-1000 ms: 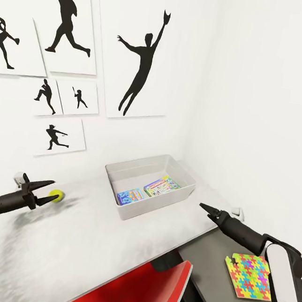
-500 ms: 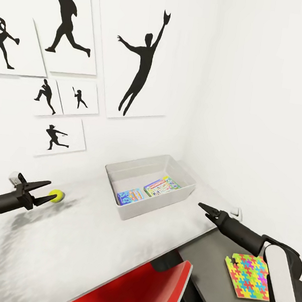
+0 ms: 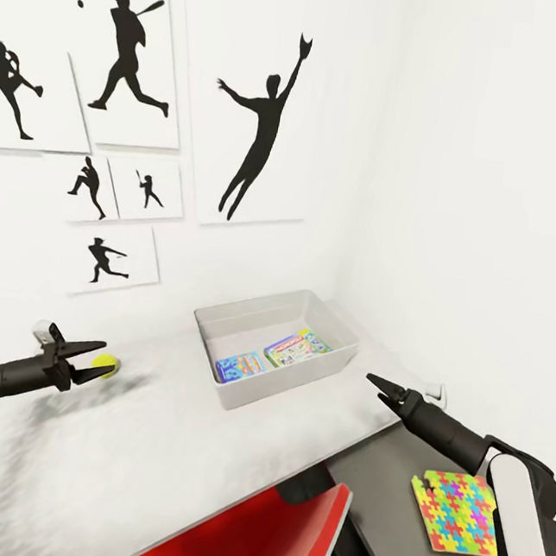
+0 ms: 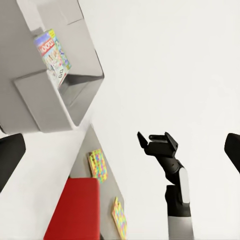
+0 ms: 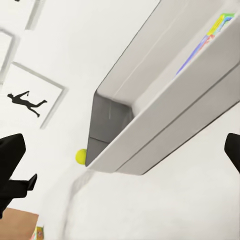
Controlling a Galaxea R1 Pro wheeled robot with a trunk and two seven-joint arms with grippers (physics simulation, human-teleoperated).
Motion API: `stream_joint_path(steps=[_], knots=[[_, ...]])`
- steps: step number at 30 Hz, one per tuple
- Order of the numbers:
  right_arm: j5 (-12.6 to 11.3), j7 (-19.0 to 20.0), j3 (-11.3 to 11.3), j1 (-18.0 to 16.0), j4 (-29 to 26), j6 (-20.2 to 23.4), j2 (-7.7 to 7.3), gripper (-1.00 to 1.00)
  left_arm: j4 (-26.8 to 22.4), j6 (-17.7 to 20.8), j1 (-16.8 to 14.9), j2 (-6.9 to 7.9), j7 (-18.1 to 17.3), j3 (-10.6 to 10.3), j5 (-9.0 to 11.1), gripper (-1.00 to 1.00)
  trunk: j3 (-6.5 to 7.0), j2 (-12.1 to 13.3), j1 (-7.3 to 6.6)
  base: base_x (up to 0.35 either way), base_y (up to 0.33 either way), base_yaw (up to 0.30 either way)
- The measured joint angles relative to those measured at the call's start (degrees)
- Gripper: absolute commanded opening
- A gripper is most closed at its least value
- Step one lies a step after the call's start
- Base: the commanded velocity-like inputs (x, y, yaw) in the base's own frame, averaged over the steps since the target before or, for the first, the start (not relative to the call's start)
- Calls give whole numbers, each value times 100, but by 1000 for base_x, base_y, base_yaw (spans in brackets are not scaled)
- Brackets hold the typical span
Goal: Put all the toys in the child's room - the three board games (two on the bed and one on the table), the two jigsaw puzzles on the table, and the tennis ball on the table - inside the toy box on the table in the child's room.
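The light grey toy box [image 3: 334, 358] stands on the table [image 3: 163, 438] near the corner, holding a blue board game [image 3: 241, 366] and a colourful board game [image 3: 297, 347]. The tennis ball [image 3: 105, 366] lies on the table left of the box. My left gripper [image 3: 97, 358] is open, its tips level with the ball; I cannot tell if they touch. A jigsaw puzzle [image 3: 456, 511] lies on the lower dark section. Right of the box, my right gripper [image 3: 371, 380] hovers open, its fingers [image 5: 11, 152] wide apart. The right wrist view looks at the box [image 5: 150, 125] and ball [image 5: 81, 156].
A red chair [image 3: 256, 528] is tucked under the table's front edge. White walls with black silhouette pictures [image 3: 257, 128] close in behind and to the right. In the left wrist view two jigsaw puzzles [image 4: 98, 165] [image 4: 119, 217] lie beyond the chair [image 4: 75, 210].
The head view has shifted slightly, so the pictures sit a bit lower and further right. The left arm is a little lower, tips still at the ball. The right arm barely moved.
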Motion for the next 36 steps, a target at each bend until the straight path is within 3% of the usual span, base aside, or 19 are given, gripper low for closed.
stream_joint_path(steps=[25,36], knots=[[-1,16,-8,35,1,1,8,100,-142,-2,2,-7,3,-83,4,100,671,1004,-549,-84,0,47],[0,16,-34,36,-3,1,4,100,-141,-2,1,-5,3,-79,3,100,892,1446,-791,-2,0,22]])
